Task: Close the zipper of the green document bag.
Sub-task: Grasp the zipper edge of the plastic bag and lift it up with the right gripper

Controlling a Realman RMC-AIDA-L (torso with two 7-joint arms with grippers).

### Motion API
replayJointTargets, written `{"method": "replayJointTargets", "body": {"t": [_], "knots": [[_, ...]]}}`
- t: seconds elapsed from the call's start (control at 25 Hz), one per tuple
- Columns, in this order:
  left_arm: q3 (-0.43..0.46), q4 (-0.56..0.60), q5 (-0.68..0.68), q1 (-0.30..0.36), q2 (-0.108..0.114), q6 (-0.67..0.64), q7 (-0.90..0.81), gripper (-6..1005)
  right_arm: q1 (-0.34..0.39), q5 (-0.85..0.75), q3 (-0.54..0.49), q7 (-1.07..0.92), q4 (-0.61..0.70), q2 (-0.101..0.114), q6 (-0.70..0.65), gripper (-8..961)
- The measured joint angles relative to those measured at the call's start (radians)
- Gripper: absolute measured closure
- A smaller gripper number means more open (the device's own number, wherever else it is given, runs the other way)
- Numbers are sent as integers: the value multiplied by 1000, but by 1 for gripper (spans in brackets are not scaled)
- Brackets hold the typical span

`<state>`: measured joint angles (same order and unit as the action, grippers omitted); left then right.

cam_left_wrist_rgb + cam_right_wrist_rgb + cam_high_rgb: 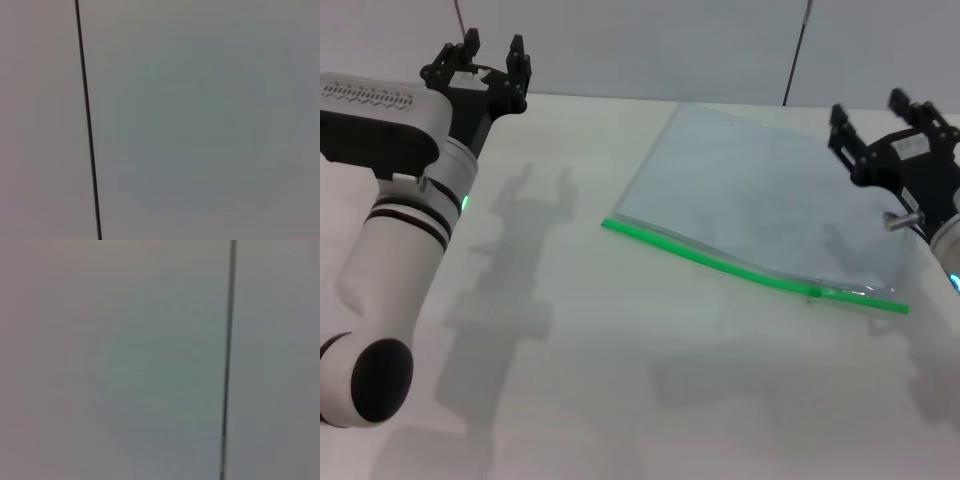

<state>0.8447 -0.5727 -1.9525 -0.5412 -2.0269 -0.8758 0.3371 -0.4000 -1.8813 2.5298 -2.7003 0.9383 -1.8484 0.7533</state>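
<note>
Starting at the left, the left pincer [492, 55] is raised at the far left edge of the plain white surface [580, 380], its black fingers spread apart and holding nothing, well apart from the work. Further right lies the large flat translucent pale blue-grey plastic document bag [760, 195], resting flat on the surface with its bright green zip strip [750, 272] running along the edge nearest the robot. A tiny green slider tab [814, 292] sits toward the right end of that strip, near the bag's corner. At the far right, the right pincer [880, 120] hovers over the bag's right edge, fingers parted and empty. Both wrist views show only a pale wall with a thin dark seam.

Nothing pins the bag, so a pull on the slider would probably drag the whole pouch across the smooth surface instead of running the zip. The tab is small and low, so a pinch could easily miss it or catch the film.
</note>
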Motion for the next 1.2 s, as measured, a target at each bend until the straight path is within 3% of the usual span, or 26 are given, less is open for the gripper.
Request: {"method": "replayJointTargets", "body": {"t": [0.2,0.28,0.36,0.68,0.96,1.2], "knots": [[1,2,1,2,1,0,5,492,55,-43,0,29,216,142,-188,251],[1,2,1,2,1,2,5,492,75,-64,0,43,280,185,-260,252],[1,2,1,3,1,9,6,492,85,-87,0,66,321,210,-328,253],[0,24,1,2,-1,28,2,491,103,-113,-9,220,344,210,-554,255],[0,32,1,5,-1,34,4,492,150,-107,-20,371,347,204,-570,255],[0,52,3,5,-1,40,2,492,196,-104,-46,505,329,185,-574,254]]}}
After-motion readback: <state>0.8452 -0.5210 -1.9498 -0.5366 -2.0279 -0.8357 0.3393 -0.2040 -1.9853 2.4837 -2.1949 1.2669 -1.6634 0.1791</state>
